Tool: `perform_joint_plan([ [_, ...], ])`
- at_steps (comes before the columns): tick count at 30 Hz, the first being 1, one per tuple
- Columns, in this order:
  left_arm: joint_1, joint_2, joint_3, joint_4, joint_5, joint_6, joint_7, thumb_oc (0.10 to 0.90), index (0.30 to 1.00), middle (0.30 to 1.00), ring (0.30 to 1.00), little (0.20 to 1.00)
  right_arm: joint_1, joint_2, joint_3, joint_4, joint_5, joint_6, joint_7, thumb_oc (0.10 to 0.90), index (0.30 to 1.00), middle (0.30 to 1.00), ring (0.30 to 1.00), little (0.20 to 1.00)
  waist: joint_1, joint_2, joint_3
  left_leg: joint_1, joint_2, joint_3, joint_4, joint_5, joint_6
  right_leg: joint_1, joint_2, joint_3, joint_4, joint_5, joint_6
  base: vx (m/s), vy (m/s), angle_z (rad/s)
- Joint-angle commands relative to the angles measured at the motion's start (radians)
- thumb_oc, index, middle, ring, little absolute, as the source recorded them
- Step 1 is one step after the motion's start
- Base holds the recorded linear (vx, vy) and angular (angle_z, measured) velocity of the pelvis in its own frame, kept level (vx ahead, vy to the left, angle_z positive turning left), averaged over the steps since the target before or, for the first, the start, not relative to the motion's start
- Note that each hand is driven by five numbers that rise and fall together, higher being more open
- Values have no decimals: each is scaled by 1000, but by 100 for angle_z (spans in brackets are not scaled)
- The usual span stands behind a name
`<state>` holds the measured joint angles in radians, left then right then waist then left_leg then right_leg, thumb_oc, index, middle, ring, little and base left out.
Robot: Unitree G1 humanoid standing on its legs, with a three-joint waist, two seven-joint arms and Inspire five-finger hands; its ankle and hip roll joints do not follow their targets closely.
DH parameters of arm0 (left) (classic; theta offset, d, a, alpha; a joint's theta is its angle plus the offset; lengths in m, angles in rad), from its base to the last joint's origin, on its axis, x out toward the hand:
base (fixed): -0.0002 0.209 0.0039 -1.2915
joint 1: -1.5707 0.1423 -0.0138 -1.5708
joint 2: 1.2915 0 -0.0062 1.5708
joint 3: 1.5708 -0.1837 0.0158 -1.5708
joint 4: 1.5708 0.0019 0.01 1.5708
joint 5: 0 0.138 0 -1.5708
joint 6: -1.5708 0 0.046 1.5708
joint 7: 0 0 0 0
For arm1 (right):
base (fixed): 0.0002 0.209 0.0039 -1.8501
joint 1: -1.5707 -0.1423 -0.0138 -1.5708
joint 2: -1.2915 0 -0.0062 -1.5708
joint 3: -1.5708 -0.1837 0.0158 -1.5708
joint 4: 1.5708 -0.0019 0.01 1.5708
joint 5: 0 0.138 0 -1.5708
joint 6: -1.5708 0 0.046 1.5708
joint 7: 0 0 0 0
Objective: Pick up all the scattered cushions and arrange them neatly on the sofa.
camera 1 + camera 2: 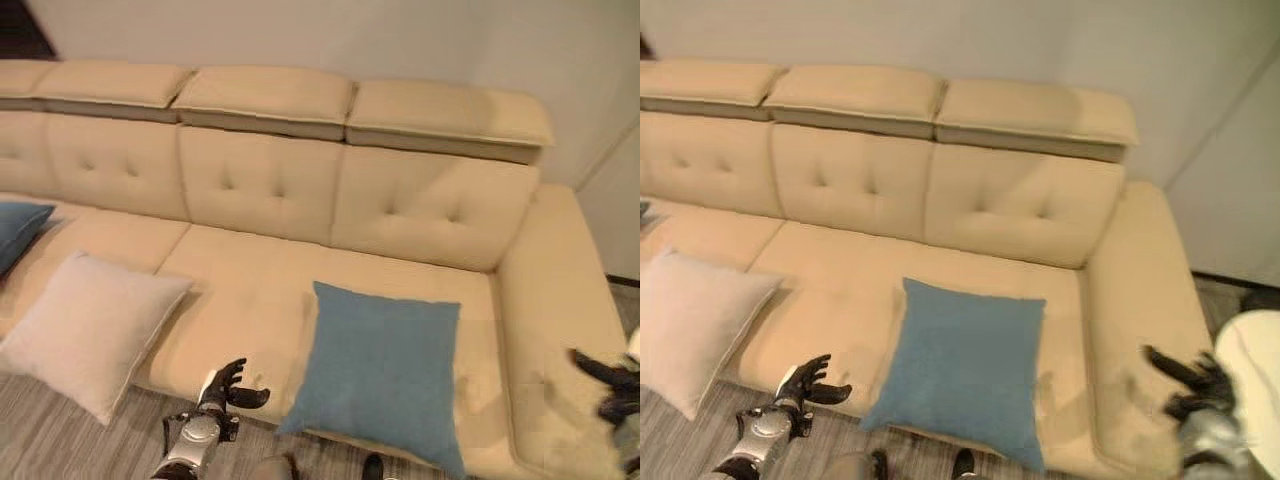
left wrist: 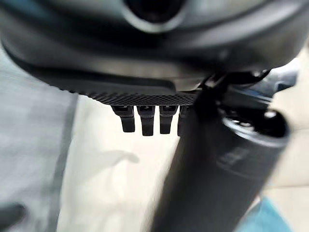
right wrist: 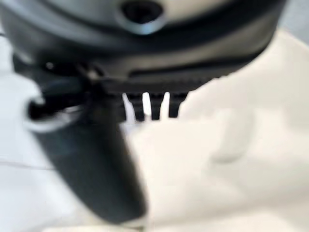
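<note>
Left eye view: beige sofa (image 1: 260, 300) spans the frame. Blue cushion (image 1: 380, 370) lies on the seat at 5 o'clock, its lower edge hanging over the front. White cushion (image 1: 85, 330) at 8 o'clock leans over the seat's front edge toward the grey striped floor (image 1: 50, 445). Second blue cushion (image 1: 18, 230) at 9 o'clock, partly cut off. Left hand (image 1: 225, 385) at 7 o'clock, fingers spread and empty, just before the seat edge between the two near cushions.

Right eye view: right hand (image 1: 1195, 385) at 4 o'clock over the sofa's armrest (image 1: 1140, 300), fingers splayed, holding nothing.

Left wrist view: fingers (image 2: 147, 121) straight above beige upholstery.

Right wrist view: fingers (image 3: 154, 108) straight over pale upholstery.
</note>
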<state>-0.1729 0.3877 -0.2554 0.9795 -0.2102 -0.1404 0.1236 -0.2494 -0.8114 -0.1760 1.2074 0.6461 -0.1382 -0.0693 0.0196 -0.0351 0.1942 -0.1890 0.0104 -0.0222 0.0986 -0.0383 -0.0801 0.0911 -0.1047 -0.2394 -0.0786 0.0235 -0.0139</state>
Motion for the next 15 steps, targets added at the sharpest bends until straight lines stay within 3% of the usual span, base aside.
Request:
perform_joint_plan([
  [1, -31, 99, 150, -140, -4, -67, 92, 800, 900, 900, 900, 900, 65, 181, 53, -169, -126, -53, -87, 800, 900, 900, 900, 900, 20, 17, -69, 32, -13, -5, -132, 128, 55, 34, 56, 77, 154, -130, 68, 311, 150, -60],
  [3, -15, 113, 187, -218, -39, -76, 84, 800, 900, 900, 900, 900, 88, 227, 52, -272, -163, -49, -100, 800, 900, 900, 900, 900, 16, 23, -98, 58, -22, -21, -148, 142, 63, 45, 52, 78, 158, -134, 72, 276, 146, -32],
  [9, -73, 155, 152, -289, -48, -71, 55, 800, 900, 900, 900, 900, 26, 233, 96, -166, -121, -19, -43, 800, 900, 900, 900, 900, 26, 5, -134, 118, -52, -18, -143, 101, 85, 72, 13, 81, 173, -122, 104, 218, 127, 17],
  [11, -91, 158, 130, -330, -53, -66, 42, 800, 900, 900, 900, 900, 0, 256, 94, -100, -92, -7, -25, 800, 900, 900, 900, 900, 25, -2, -127, 143, -65, -8, -130, 70, 108, 24, -13, 95, 321, -57, 142, 164, 158, -3],
  [12, -91, 159, 131, -330, -53, -66, 42, 800, 900, 900, 900, 900, -2, 256, 95, -98, -92, -7, -24, 800, 900, 900, 900, 900, 27, -2, -127, 141, -66, -5, -129, 69, 110, 19, -14, 98, 329, -59, 143, 84, 121, -14],
  [13, -96, 156, 127, -340, -52, -66, 43, 800, 900, 900, 900, 900, -11, 260, 96, -92, -96, -4, -29, 800, 900, 900, 900, 900, 22, 2, -120, 154, -67, -3, -126, 60, 117, -12, -27, 104, 393, -14, 157, 33, 67, -13],
  [14, -96, 156, 127, -341, -52, -65, 44, 800, 900, 900, 900, 900, -12, 260, 96, -92, -96, -4, -29, 800, 900, 900, 900, 900, 24, 2, -119, 152, -67, 0, -125, 60, 118, -16, -28, 107, 398, -15, 158, 84, 122, -22],
  [15, -100, 154, 114, -352, -48, -67, 40, 800, 900, 900, 900, 900, -23, 264, 99, -79, -98, -2, -28, 800, 900, 900, 900, 900, 15, 18, -101, 172, -64, 0, -124, 49, 133, -64, -47, 106, 505, 40, 176, 84, 83, -22],
])
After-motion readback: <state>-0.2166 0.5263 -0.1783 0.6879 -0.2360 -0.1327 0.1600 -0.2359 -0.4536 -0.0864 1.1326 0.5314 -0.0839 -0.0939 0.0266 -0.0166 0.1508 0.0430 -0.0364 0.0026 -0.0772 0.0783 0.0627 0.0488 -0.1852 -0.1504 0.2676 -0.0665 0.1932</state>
